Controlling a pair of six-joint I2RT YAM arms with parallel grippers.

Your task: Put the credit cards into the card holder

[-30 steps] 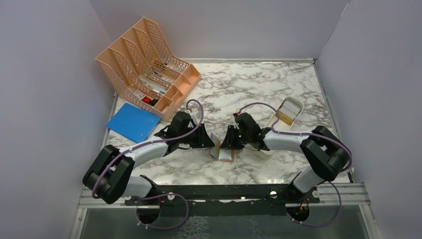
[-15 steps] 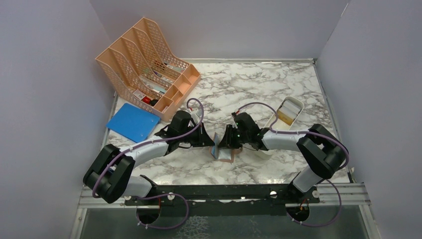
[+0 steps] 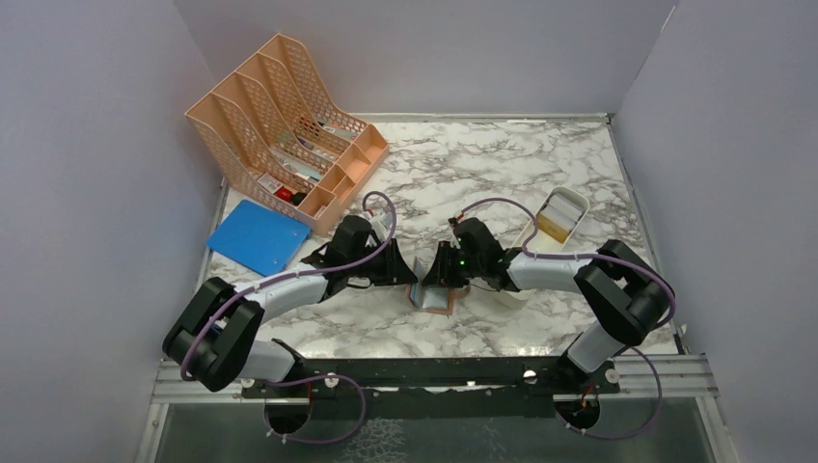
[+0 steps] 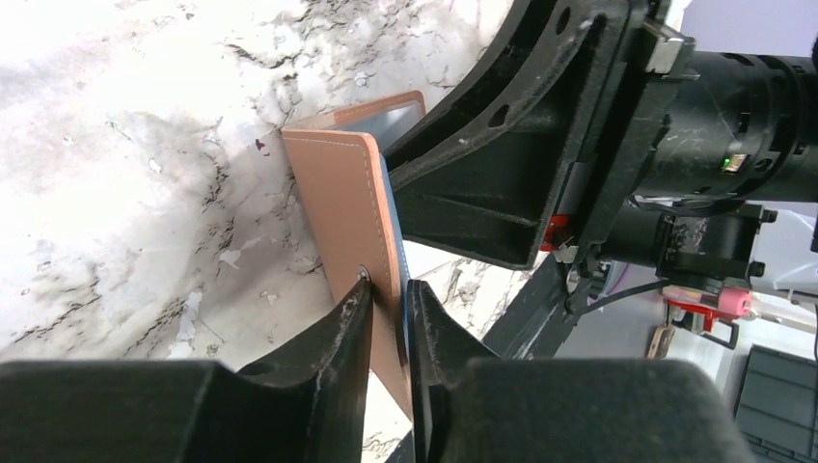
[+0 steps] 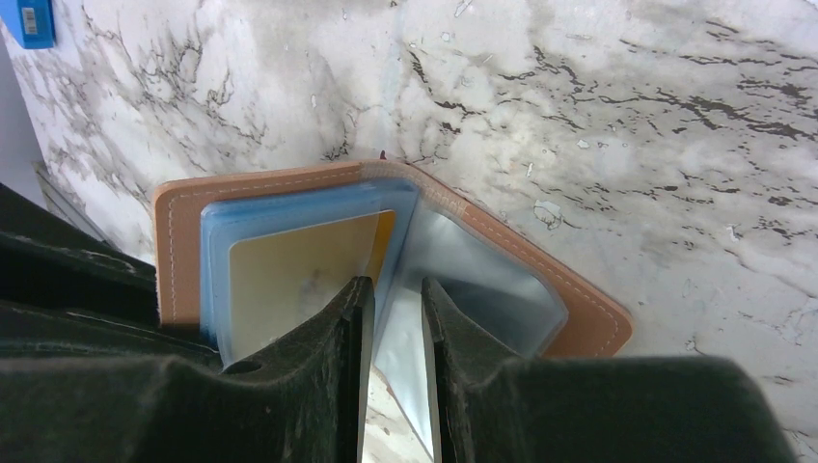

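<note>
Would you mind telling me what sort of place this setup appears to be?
Probably a walled robot test cell dressed as an office desk: plain partition walls around a marble-patterned table, a peach file organiser and a blue folder.

From above, the left gripper (image 3: 409, 280) and right gripper (image 3: 435, 280) cover the upper part of the wallet (image 3: 431, 299), but its clear sleeves can still be seen. The right arm (image 3: 550, 268) hides the white tray's (image 3: 569, 193) near end, and the things in the peach organiser (image 3: 260, 96) are too small to name. At the right wrist, fingers (image 5: 309, 371) hide the gold card's (image 5: 299, 270) near edge. The pale sheet (image 5: 397, 367) between them may be card or sleeve. The blue folder (image 5: 27, 21) is cut off at the picture's corner.
</note>
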